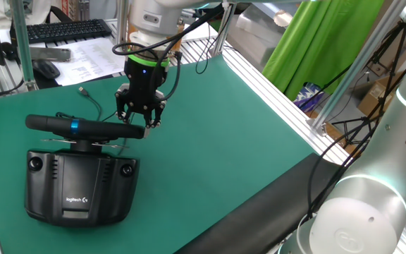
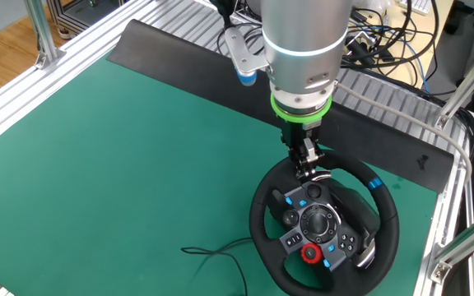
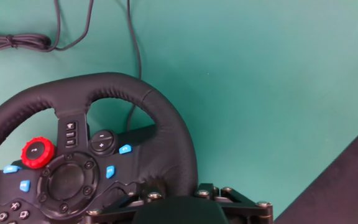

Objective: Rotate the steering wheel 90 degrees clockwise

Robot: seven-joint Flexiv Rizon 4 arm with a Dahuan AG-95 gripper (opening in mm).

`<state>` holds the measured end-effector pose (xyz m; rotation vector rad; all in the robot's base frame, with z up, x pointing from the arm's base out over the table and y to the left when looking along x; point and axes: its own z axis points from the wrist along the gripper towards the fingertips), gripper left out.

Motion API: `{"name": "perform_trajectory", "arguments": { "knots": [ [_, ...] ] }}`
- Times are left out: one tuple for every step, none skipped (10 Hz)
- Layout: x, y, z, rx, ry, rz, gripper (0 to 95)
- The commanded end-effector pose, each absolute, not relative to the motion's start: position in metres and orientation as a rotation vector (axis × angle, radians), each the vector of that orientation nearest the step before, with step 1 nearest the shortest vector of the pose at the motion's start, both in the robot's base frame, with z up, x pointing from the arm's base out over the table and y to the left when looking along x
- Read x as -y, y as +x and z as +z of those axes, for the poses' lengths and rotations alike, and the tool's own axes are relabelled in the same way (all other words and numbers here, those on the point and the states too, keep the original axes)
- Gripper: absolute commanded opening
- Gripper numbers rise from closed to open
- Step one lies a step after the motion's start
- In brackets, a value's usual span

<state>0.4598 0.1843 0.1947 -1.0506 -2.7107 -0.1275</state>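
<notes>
The steering wheel (image 1: 55, 124) shows edge-on in one fixed view as a black padded bar with a blue stripe (image 1: 75, 125). In the other fixed view the steering wheel (image 2: 262, 226) is a full black ring with a button hub and a red knob (image 2: 309, 253). My gripper (image 1: 145, 127) comes down from above onto the bar's right end. In the other fixed view my gripper (image 2: 309, 171) sits on the far part of the rim, shut on it. In the hand view the rim (image 3: 104, 84) curves down into my gripper (image 3: 173, 186); the fingertips are mostly hidden.
The black base box with the Logitech logo (image 1: 80, 187) sits under the wheel. A loose cable (image 3: 17, 42) lies on the green mat beyond the wheel. A keyboard (image 1: 62, 29), a mouse (image 1: 46, 68) and papers lie at the back. A second silver arm (image 1: 372, 204) stands nearby.
</notes>
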Motion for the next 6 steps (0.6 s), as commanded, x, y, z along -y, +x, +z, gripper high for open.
{"name": "perform_trajectory", "arguments": {
  "knots": [
    [-0.186, 0.462, 0.197, 2.702, -1.045, -0.141, 57.0],
    [-0.187, 0.463, 0.2, 2.701, -1.04, -0.143, 57.0],
    [-0.189, 0.464, 0.202, 2.702, -1.04, -0.143, 57.0],
    [-0.19, 0.464, 0.204, 2.701, -1.039, -0.141, 57.0],
    [-0.191, 0.464, 0.207, 2.701, -1.035, -0.141, 57.0],
    [-0.192, 0.464, 0.208, 2.701, -1.034, -0.142, 57.0]
  ]
}}
